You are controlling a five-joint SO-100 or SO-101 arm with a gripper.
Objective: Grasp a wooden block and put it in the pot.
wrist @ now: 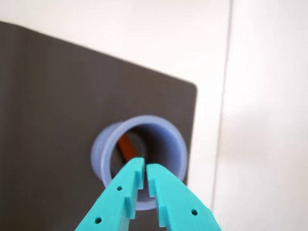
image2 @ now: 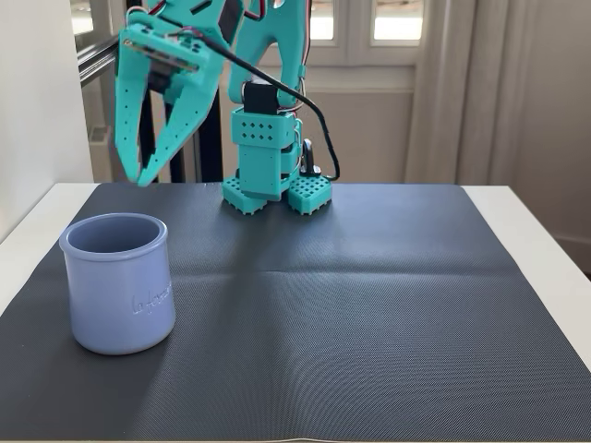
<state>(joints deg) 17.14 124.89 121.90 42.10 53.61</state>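
Block [wrist: 126, 146] inside pot [wrist: 166, 134], below empty end effector [wrist: 145, 169]

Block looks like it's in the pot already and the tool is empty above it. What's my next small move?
Probably lift the arm back toward its base and stop. In the wrist view the wooden block leans inside the pot, and the tool is nearly closed with nothing between its tips. The fixed view shows the tool clear above the pot, so retreating shouldn't bump it.

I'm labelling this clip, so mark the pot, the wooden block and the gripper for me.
pot [image2: 120, 305]: fixed view, front wall.
wooden block [wrist: 126, 146]: wrist view, red face inside the pot.
gripper [wrist: 146, 170]: wrist view, between the fingertips.
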